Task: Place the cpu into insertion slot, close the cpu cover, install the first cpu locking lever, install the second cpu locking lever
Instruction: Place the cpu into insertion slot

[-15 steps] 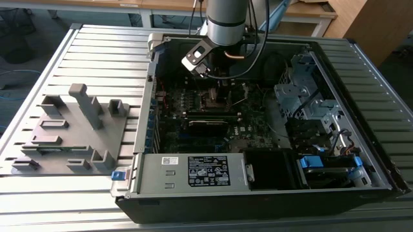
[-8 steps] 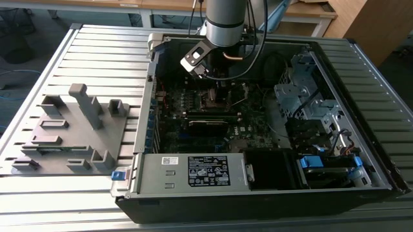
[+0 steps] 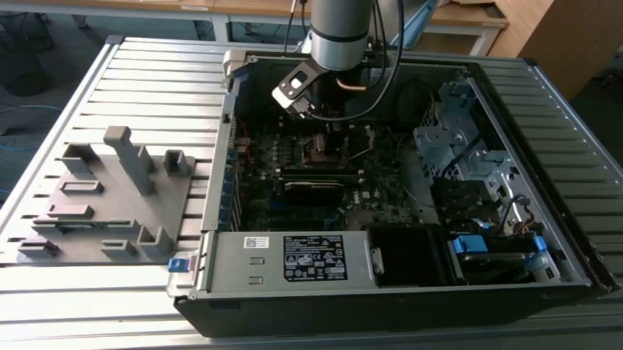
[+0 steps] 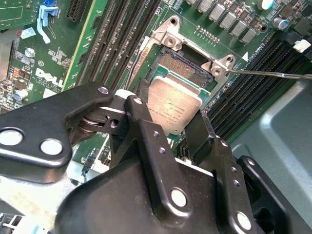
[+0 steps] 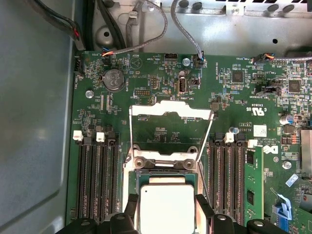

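My gripper (image 4: pixel 170 116) is shut on the cpu (image 4: pixel 174 108), a flat square chip with a dull silver top, gripped by two opposite edges between black fingers (image 4: pixel 142 117). The chip hangs just above the insertion slot (image 4: pixel 187 66), whose open pin field shows past its far edge. In the first wrist view the cpu (image 5: pixel 166 207) sits between the fingertips (image 5: pixel 201 207), and the cpu cover (image 5: pixel 170 108), a thin silver frame, stands swung back from its hinge. A thin wire locking lever (image 4: pixel 273 74) sticks out sideways, unlatched. In the exterior view my gripper (image 3: pixel 322 117) is low inside the open computer case.
Black memory slots (image 5: pixel 95 178) flank the socket on both sides, one holding a green memory stick (image 5: pixel 251 178). Cables (image 5: pixel 185 29) loop near the case wall. A grey fixture plate (image 3: pixel 107 197) lies on the exterior view's left; the power supply (image 3: pixel 292 259) and drive cages (image 3: pixel 467 153) crowd the case.
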You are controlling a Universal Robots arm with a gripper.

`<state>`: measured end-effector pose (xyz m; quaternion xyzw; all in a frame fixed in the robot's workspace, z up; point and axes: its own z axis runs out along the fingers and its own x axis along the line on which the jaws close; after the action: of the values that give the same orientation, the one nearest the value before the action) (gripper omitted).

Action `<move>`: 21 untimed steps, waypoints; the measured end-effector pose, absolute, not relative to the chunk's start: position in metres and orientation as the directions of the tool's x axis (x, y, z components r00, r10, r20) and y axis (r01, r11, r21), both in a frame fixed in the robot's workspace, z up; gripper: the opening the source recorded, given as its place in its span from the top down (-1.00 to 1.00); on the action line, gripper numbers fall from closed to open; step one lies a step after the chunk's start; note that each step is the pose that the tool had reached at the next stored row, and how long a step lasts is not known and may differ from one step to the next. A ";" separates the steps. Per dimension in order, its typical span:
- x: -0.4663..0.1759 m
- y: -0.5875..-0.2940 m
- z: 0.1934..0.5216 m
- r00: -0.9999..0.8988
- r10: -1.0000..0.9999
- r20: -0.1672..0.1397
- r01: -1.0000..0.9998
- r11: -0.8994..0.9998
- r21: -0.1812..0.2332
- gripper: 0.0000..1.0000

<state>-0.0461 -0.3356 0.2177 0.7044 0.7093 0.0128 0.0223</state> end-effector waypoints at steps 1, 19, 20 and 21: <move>-0.046 -0.336 0.218 -0.007 1.000 -0.014 0.999 0.007 0.050 -0.08; -0.046 -0.336 0.218 -0.007 1.000 -0.013 0.999 0.007 0.037 -0.08; -0.046 -0.336 0.218 -0.007 1.000 -0.013 0.999 0.007 0.035 -0.08; -0.046 -0.336 0.218 -0.007 1.000 -0.014 0.999 0.007 0.034 -0.08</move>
<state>-0.0461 -0.3356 0.2176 0.7045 0.7095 0.0071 0.0166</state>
